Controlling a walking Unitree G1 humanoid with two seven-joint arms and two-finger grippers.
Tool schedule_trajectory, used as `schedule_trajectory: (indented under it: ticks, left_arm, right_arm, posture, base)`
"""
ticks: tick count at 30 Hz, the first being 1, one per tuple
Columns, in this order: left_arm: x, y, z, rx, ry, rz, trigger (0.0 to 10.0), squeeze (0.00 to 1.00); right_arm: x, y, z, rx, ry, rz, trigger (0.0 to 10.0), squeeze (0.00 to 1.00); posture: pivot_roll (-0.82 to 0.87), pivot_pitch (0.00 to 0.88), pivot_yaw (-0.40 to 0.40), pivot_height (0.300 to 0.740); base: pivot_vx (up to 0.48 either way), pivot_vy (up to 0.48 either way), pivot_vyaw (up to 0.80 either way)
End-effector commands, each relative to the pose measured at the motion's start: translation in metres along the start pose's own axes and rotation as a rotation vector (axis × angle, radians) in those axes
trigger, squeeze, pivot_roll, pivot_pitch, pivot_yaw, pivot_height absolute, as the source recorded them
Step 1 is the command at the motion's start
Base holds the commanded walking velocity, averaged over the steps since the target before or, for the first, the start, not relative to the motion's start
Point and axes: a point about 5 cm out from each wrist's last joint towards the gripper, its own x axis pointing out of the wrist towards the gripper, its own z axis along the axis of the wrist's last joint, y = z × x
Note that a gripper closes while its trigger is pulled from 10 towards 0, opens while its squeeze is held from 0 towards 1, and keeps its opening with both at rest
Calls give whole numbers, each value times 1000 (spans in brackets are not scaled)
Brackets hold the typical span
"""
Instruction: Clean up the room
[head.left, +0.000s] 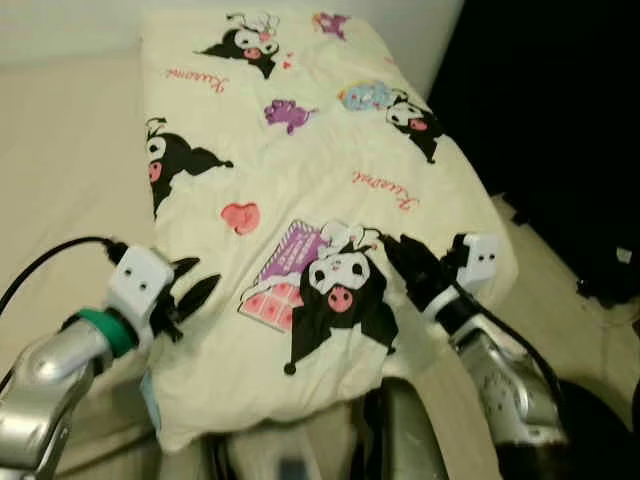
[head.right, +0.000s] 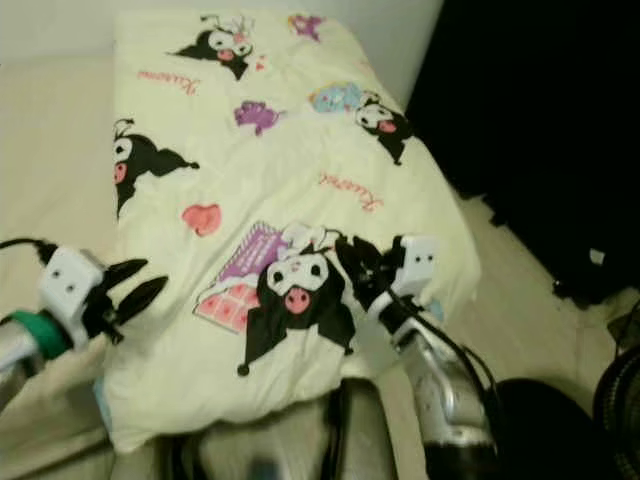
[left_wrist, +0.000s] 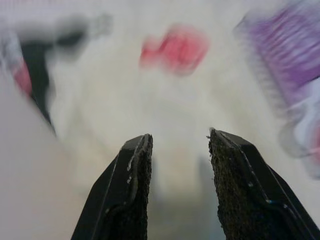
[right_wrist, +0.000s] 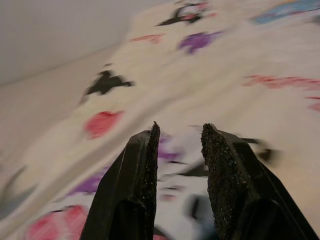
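**Clerk:** Item one, nearest the lens?

**Me:** My two arms, bottom of the frame. My left gripper (head.left: 190, 292) sits lower left, at the left border of the quilt (head.left: 300, 180), fingers apart with nothing between them. In its wrist view the pads (left_wrist: 135, 190) hang over pale cloth near a red heart print (left_wrist: 175, 47).

**Clerk:** Item two?

**Me:** My right gripper (head.left: 405, 262), lower right of centre, over the quilt's near right part, beside the large black cartoon figure (head.left: 340, 295). Fingers apart too, and empty; they hover close to the cloth, contact I cannot confirm.

**Clerk:** Item three, the task's thing?

**Me:** The quilt itself: cream, printed with cartoon figures, running from bottom centre to the top of the frame, lying on a bare beige mattress (head.left: 60, 150). Its near edge is bunched and uneven.

**Clerk:** Beyond that?

**Me:** A pale wall along the top edge; a dark area at upper right.

**Clerk:** Risks noted?

**Me:** In my judgement, a shallow pinch could take only a top layer, so the fabric slips out on the pull. Uneven grips at the two sides would drag the quilt askew or off toward the right edge.
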Motion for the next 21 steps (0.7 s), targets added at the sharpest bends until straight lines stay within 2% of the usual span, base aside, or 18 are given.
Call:
schedule_trajectory:
  ticks: [1,2,4,5,6,7,8,9,13,14,15,17,19,21]
  left_arm:
    - [5,-15,-33,-90,104,-53,10000,0]
    - [5,-15,-33,-90,104,-53,10000,0]
    - [11,-28,-47,-195,149,-138,10000,0]
    - [11,-28,-47,-195,149,-138,10000,0]
    - [12,-36,-55,-233,185,-186,10000,0]
    - [10,-43,-60,-262,208,-229,10000,0]
    - [10,-43,-60,-262,208,-229,10000,0]
    - [6,-49,-64,-261,226,-270,10000,0]
    - [-11,-65,-76,-219,273,-342,10000,0]
    - [-27,-74,-92,-161,357,-397,10000,0]
    - [-27,-74,-92,-161,357,-397,10000,0]
    - [-38,-80,-113,-86,446,-439,10000,0]
    - [-38,-80,-113,-86,446,-439,10000,0]
    - [-66,-85,-147,-22,623,-472,10000,0]
  right_arm:
    - [6,11,-19,11,53,24,10000,0]
    - [6,11,-19,11,53,24,10000,0]
    - [12,16,-38,-14,141,25,10000,0]
    - [12,16,-38,-14,141,25,10000,0]
    - [7,18,-58,-102,261,41,10000,0]
    - [0,17,-75,-136,343,52,10000,0]
    - [0,17,-75,-136,343,52,10000,0]
    - [-12,14,-90,-152,424,41,10000,0]
    - [-48,9,-113,-82,529,24,10000,0]
    - [-66,5,-118,-50,568,17,10000,0]
    - [-66,5,-118,-50,568,17,10000,0]
    - [-77,1,-124,-38,593,2,10000,0]
    - [-77,1,-124,-38,593,2,10000,0]
    - [-90,-11,-135,-34,635,-61,10000,0]
  posture:
    - [3,139,6,572]
    - [3,139,6,572]
    - [-11,148,1,572]
    - [-11,148,1,572]
    - [-24,156,3,572]
    - [-24,156,3,572]
    - [-24,156,3,572]
    - [-26,165,7,572]
    - [-27,174,12,572]
    - [-26,175,12,572]
    - [-26,175,12,572]
    - [-25,179,16,572]
    - [-25,179,16,572]
    - [-29,182,26,572]
  base:
    - [0,0,0]
    - [0,0,0]
    - [0,0,0]
    - [0,0,0]
    - [0,0,0]
    - [0,0,0]
    - [0,0,0]
    - [0,0,0]
    - [0,0,0]
    - [0,0,0]
    - [0,0,0]
    - [0,0,0]
    - [0,0,0]
    - [0,0,0]
